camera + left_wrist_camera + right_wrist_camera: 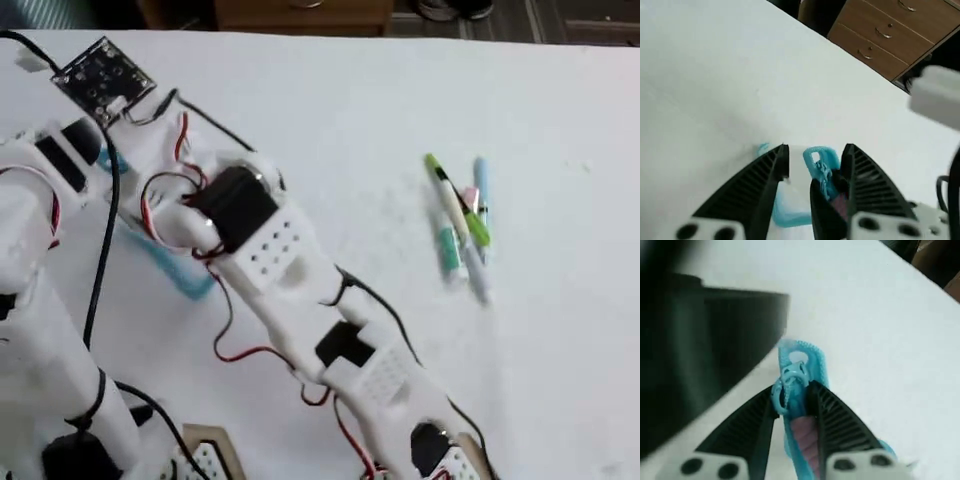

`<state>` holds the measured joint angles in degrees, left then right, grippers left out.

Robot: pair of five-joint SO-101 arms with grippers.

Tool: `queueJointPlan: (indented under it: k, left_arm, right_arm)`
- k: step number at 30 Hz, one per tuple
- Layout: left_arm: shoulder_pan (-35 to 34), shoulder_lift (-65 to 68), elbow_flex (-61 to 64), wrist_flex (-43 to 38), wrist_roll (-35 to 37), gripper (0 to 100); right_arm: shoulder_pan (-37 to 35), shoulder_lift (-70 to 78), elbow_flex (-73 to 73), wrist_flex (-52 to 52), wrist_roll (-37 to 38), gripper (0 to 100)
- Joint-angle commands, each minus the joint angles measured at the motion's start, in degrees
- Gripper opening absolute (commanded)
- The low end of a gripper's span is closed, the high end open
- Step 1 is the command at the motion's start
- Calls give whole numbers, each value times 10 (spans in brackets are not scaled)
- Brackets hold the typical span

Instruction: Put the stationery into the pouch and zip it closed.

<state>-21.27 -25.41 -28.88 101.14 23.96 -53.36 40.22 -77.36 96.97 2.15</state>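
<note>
Right gripper [792,388]: fingers pressed in on the blue pouch [801,354] at its zip slider [789,379]. A pinkish object [802,434] shows inside the pouch mouth. Left gripper [816,146]: jaws spread, with the pouch's looped zip end between them and lying against one finger. In the high view both arms cross the lower left of the frame and cover most of the pouch, which lies on the white table [380,90] at left of centre. The stationery [458,222], a loose cluster of pens, lies right of centre, well apart from the pouch. Wooden drawers [880,35] stand beyond the table's far edge.
</note>
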Motion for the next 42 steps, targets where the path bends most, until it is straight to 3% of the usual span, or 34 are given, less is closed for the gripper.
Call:
queueJointPlan:
  k: [1, 21, 32, 37, 42]
  left_arm:
    - [11, 37, 1, -3, -7, 204]
    - [18, 127, 1, 14, -40, 203]
    - [91, 33, 2, 12, -56, 204]
    - [91, 85, 39, 11, -81, 203]
    - [21, 163, 43, -5, -81, 204]
  right_arm:
    - [0, 38, 19, 16, -29, 19]
    - [40, 38, 18, 15, -63, 19]
    - [40, 38, 18, 15, -63, 19]
    - [39, 38, 18, 7, -64, 19]
    - [39, 38, 18, 7, -64, 19]
